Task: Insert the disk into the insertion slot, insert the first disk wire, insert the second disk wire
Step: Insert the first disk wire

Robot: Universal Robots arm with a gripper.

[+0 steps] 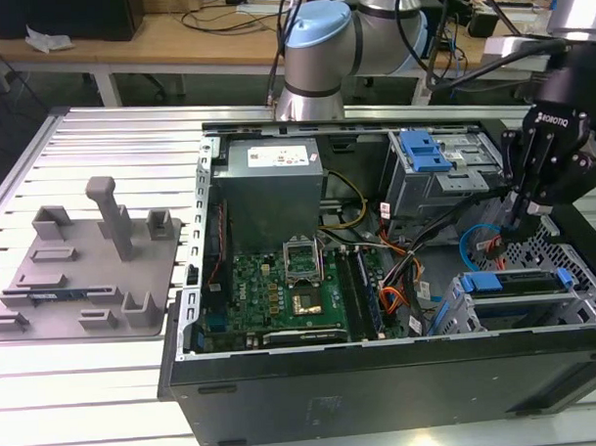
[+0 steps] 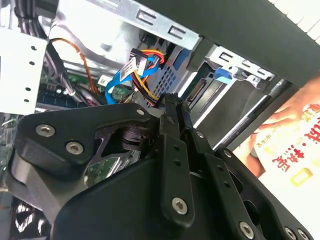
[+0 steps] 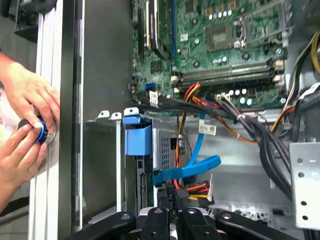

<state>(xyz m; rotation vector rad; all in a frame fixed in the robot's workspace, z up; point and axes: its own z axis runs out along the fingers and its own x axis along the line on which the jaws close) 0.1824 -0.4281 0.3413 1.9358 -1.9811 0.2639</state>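
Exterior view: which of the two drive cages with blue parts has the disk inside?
The low insertion slot near the gripper: the blue-framed disk lies in it. The taller cage behind has a blue latch on top.

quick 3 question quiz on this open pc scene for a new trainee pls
1. True or false: the gripper hangs over the motherboard.
2. The flat looping cable is: A red, B blue, C green.
3. Where does the disk sit?

Key:
1. False. It hangs beside the insertion slot, at the exterior view's right.
2. B.
3. In the insertion slot, as far as the exterior view shows.
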